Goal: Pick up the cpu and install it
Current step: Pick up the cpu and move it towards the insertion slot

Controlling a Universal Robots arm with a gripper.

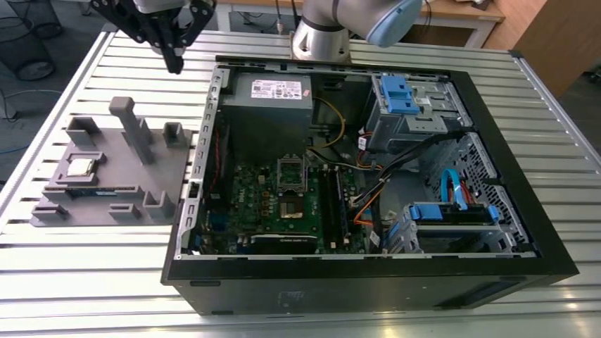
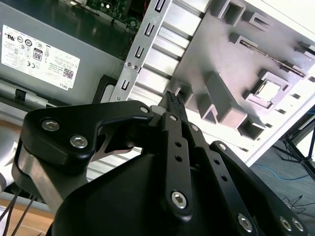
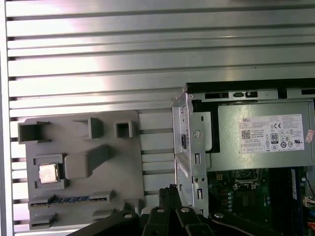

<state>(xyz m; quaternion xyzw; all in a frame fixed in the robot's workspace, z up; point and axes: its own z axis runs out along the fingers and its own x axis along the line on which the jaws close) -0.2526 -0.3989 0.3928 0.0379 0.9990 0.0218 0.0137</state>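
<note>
The cpu (image 1: 81,167) (image 2: 268,91) (image 3: 47,173), a small square chip with a shiny metal top, lies in a square pocket of the grey holder block (image 1: 141,176) on the exterior view's left. My gripper (image 1: 174,65) (image 2: 172,98) (image 3: 170,189) hangs high over the table's far side, between the holder block and the computer case, well away from the cpu. Its black fingers are shut together with nothing between them. Inside the open case, the motherboard's socket (image 1: 294,208) sits beside its raised silver frame (image 1: 292,169).
The open black computer case (image 1: 376,274) takes up the table's middle and right, with the power supply (image 1: 270,91) (image 3: 266,135) at its far end and blue drive brackets (image 1: 404,95). A dark memory stick (image 1: 92,190) (image 3: 66,200) lies in the holder block, which has tall posts (image 1: 131,130).
</note>
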